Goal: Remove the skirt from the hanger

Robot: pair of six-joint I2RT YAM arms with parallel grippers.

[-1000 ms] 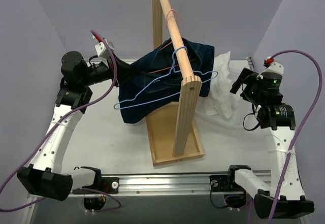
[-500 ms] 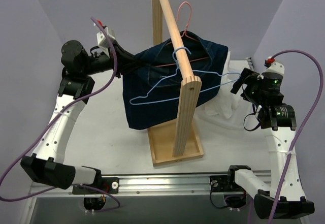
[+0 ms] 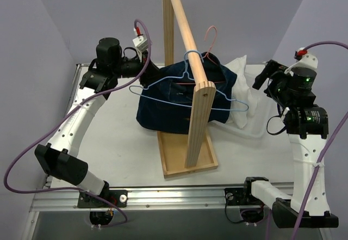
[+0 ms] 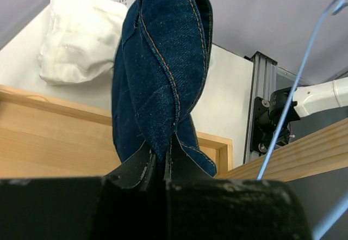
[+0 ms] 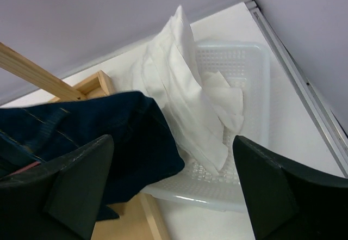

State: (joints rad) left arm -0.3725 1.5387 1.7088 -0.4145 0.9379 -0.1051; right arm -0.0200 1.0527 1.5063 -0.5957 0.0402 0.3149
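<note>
1. Left claw (image 3: 153,69) clenched on a fold of the dark denim skirt (image 3: 168,106) at its upper left edge. In the left wrist view, fingers (image 4: 136,172) pinched tight on a stitched seam, with the cloth rising above them in a twisted fold.
2. Skirt bunched under the wooden rod (image 3: 187,30), behind the rack's upright post (image 3: 198,125) and showing on both sides of it, with its lower hem near the base tray (image 3: 185,155) on the counter (image 3: 119,142).
3. Red hanger (image 3: 206,36) with its hook poking up just right of the rod and a thin red line of wire across the skirt's top. Cannot tell whether hooked on the rod or whether the skirt is free of it.
4. Blue hanger (image 3: 179,77) bare, hooked over the rod, its wire lying across the front of the skirt.
5. Right claw (image 3: 265,75) released, jaws spread wide and grasping nothing, raised to the right of the rack and apart from the skirt. Beneath it in the right wrist view, a white basket (image 5: 255,52) with white cloth (image 5: 185,87) heaped in it.
</note>
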